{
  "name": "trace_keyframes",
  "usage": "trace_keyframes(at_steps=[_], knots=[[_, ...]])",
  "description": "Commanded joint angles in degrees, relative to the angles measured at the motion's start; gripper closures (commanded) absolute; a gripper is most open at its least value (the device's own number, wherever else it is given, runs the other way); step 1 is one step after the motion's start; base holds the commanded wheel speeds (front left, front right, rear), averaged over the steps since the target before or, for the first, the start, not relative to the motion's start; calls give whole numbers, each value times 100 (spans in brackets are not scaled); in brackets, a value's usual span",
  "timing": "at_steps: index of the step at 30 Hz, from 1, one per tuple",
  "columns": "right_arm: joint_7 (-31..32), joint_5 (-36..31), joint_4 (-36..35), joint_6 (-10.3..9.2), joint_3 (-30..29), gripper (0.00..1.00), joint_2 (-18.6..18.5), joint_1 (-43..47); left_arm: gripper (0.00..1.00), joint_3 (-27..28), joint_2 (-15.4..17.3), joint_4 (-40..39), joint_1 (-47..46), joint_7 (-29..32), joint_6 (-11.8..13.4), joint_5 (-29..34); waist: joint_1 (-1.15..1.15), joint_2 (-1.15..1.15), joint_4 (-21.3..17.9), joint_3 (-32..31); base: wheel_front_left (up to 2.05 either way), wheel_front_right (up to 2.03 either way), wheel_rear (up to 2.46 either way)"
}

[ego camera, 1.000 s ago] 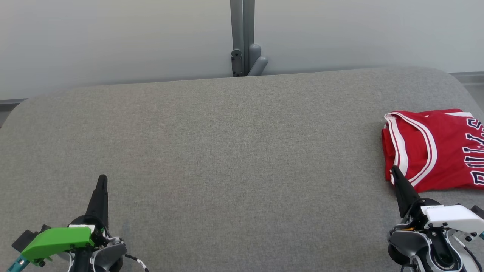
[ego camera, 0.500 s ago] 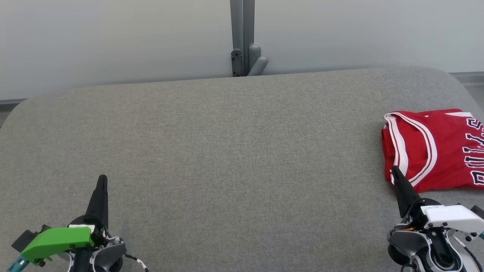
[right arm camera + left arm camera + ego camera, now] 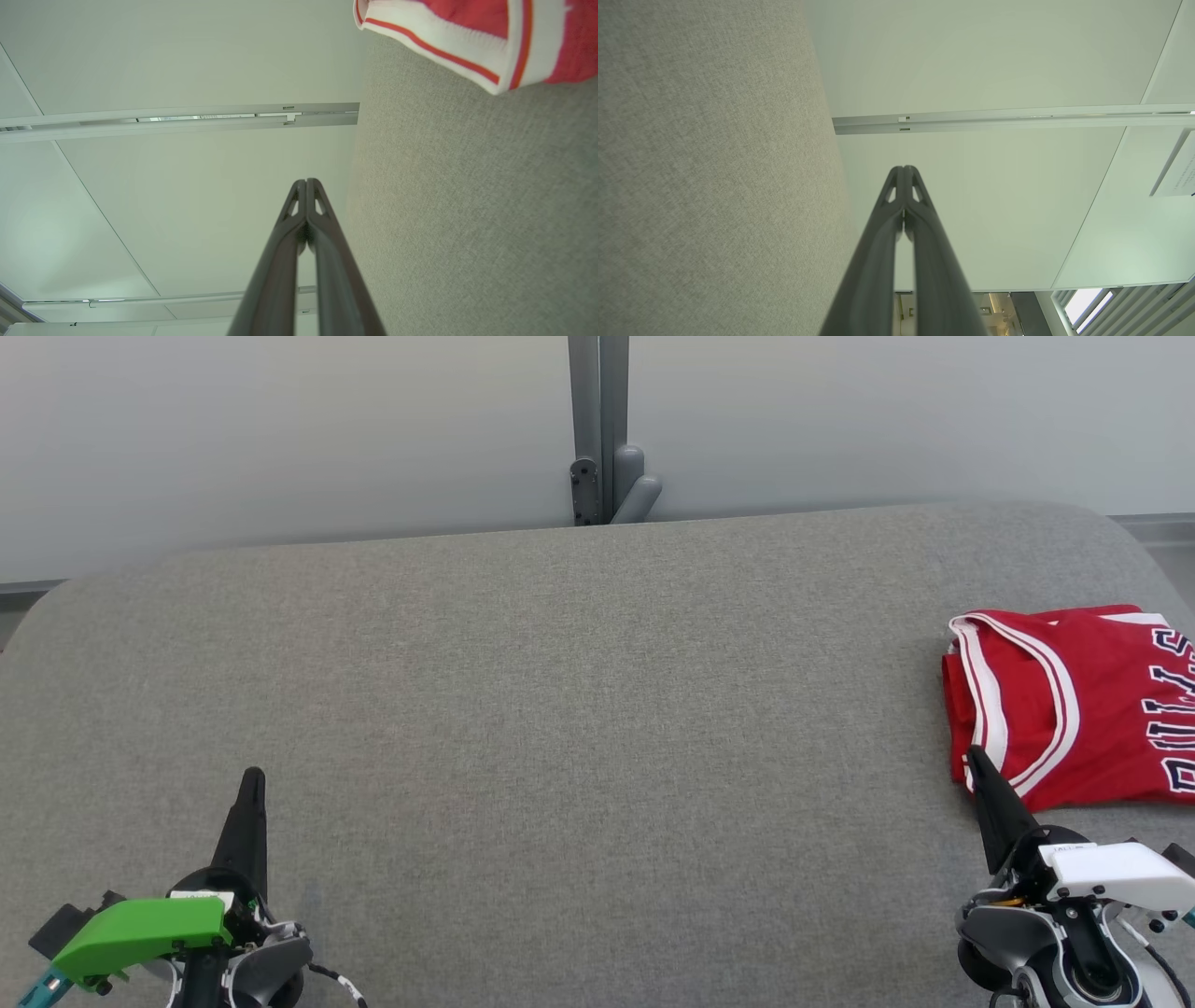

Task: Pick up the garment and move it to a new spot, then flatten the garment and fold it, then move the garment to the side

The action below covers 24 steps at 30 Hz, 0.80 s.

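Observation:
The garment (image 3: 1074, 700) is a red sleeveless jersey with white trim and dark lettering, lying folded at the right edge of the grey table (image 3: 560, 709). A corner of the garment (image 3: 467, 42) shows at the top right of the right wrist view. My right gripper (image 3: 973, 756) is shut and empty, its tip at the garment's near left corner; whether it touches the cloth is unclear. In the right wrist view the right gripper (image 3: 306, 181) has its fingertips pressed together. My left gripper (image 3: 253, 775) rests shut over the table at the lower left, holding nothing, and the left gripper (image 3: 903, 168) is likewise closed in its own view.
A pale wall runs behind the table, with a grey metal post and bracket (image 3: 602, 476) at the middle of the far edge. The table's rounded far corners fall away at left and right.

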Motion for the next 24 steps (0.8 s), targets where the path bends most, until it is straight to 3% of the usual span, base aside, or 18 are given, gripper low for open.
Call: trace_keyframes(at_steps=[1, 24], knots=[[18, 41, -21, 2, -11, 100, -12, -42, 100, 29, 22, -5, -67, 3, 8, 17, 0, 58, 0, 0, 0, 0, 0], [18, 41, -21, 2, -11, 100, -12, -43, 100, 31, 21, -5, -67, 3, 8, 19, 0, 58, 0, 0, 0, 0, 0]])
